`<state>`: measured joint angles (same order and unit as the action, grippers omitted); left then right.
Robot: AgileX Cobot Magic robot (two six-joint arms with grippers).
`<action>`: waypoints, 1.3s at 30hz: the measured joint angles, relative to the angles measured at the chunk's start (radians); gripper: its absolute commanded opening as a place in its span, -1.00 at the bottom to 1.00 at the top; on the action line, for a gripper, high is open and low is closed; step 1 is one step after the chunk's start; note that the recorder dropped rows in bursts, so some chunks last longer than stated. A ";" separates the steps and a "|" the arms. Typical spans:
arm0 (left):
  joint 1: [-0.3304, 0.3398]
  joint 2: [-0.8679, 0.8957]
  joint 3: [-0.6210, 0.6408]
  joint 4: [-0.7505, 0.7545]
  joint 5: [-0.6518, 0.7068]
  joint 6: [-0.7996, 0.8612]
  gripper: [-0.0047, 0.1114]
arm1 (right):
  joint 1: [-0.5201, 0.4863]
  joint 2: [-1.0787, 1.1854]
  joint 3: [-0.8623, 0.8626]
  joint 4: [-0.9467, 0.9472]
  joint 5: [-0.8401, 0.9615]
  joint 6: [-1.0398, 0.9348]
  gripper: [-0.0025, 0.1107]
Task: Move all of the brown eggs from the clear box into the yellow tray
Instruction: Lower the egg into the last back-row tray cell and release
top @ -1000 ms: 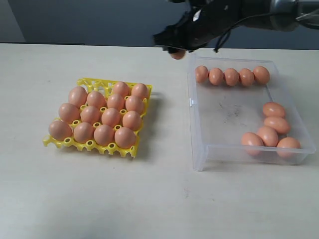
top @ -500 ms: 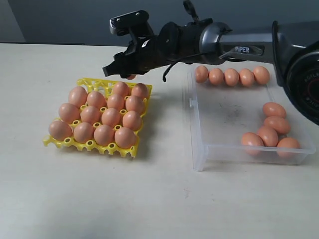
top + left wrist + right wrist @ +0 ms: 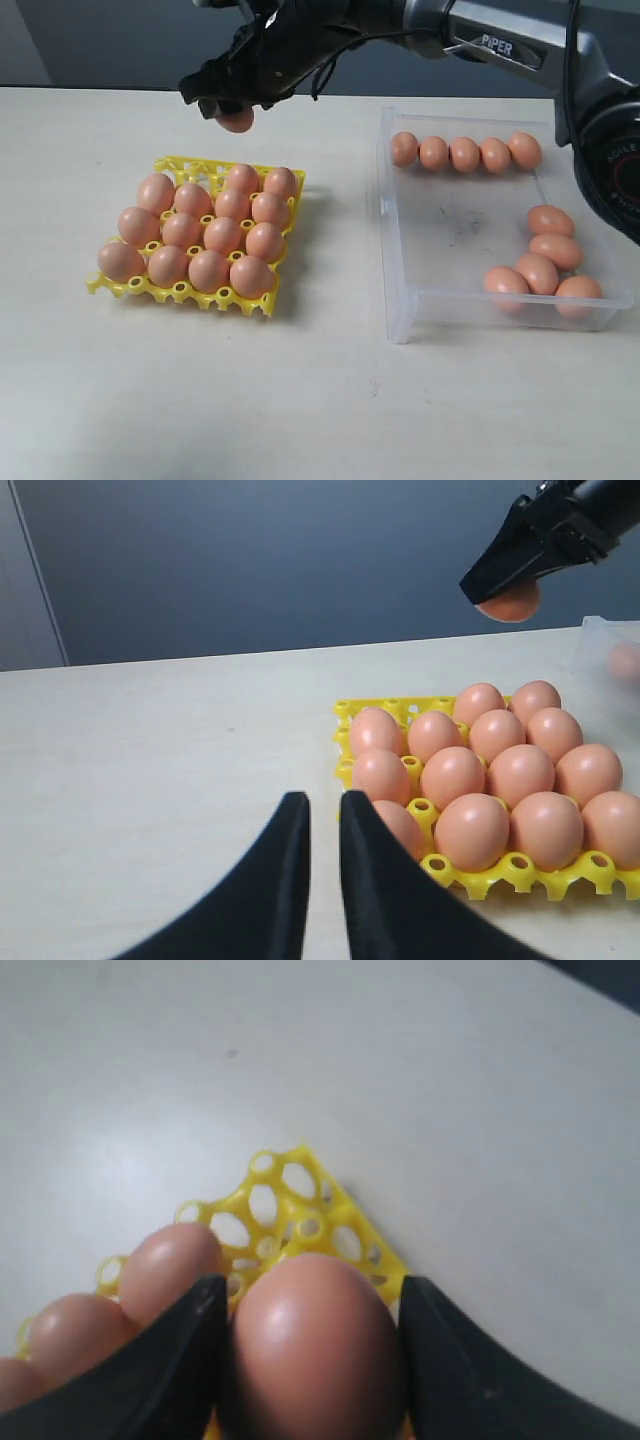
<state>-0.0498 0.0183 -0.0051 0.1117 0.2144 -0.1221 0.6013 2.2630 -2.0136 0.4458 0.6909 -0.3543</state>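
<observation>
Upper left of the exterior frame: right gripper (image 3: 235,108) clamps one brown egg (image 3: 238,123) above the yellow tray's (image 3: 178,163) empty upper-left cups. Carry step. Next, I'd judge: lower into a free cup, release gently. Other eggs (image 3: 463,154) sit in the clear box (image 3: 400,300), right. Left gripper (image 3: 322,820) narrow, empty.

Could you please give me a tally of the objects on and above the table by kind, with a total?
Smooth brown oval eggs: 25 (14 in tray, 10 in box, 1 in the right tool)
Bright yellow plastic lattice tray: 1
Shallow clear plastic box: 1
Total: 27
</observation>
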 measured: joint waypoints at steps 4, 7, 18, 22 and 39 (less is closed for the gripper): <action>0.000 0.000 0.000 0.000 0.000 0.000 -0.71 | -0.006 0.025 0.000 0.143 -0.100 -0.149 -0.97; 0.000 0.000 0.000 0.000 0.000 0.000 -0.71 | -0.008 0.066 0.000 0.386 -0.108 -0.399 -0.97; 0.000 0.000 0.000 0.000 0.000 0.000 -0.71 | -0.004 0.180 0.000 0.565 -0.118 -0.569 -0.97; 0.000 0.000 0.000 0.000 0.000 0.000 -0.71 | -0.004 0.202 0.000 0.570 -0.120 -0.575 -0.97; 0.000 0.000 0.000 0.000 0.000 0.000 -0.71 | 0.000 0.244 0.000 0.569 -0.164 -0.590 -0.17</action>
<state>-0.0498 0.0183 -0.0051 0.1117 0.2144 -0.1221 0.6014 2.5074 -2.0136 1.0151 0.5271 -0.9448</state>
